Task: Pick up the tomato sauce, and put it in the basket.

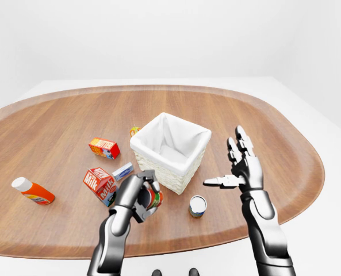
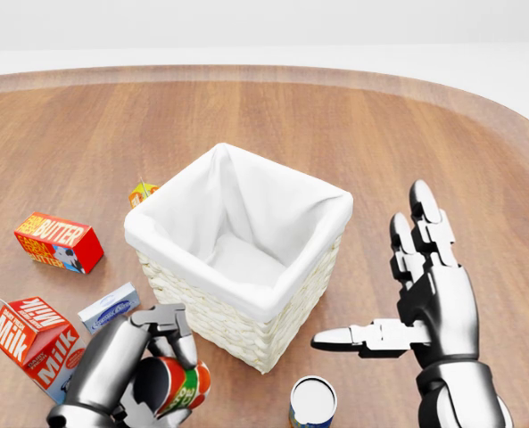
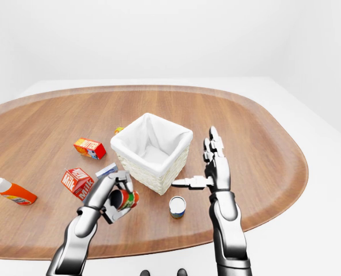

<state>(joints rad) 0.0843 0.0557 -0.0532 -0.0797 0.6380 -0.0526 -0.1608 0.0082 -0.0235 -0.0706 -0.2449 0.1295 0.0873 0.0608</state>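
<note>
The tomato sauce can [image 2: 177, 386], red with a green band, is tilted in my left hand [image 2: 160, 370], whose fingers are shut round it at the bottom left of the head view. It hangs just off the table, below and left of the basket's near corner. The basket [image 2: 233, 328] is wicker with a white cloth lining and looks empty inside. My right hand [image 2: 373, 272] stands open to the right of the basket, fingers up and thumb pointing at it, holding nothing.
A blue-labelled can [image 2: 312, 401] stands upright between my two hands. Left of the basket lie a milk carton [image 2: 39, 346], a butter box [image 2: 59, 242] and a small blue-white packet [image 2: 109, 308]. A small orange carton [image 2: 142, 192] sits beyond the basket. An orange bottle [image 1: 33, 191] lies far left.
</note>
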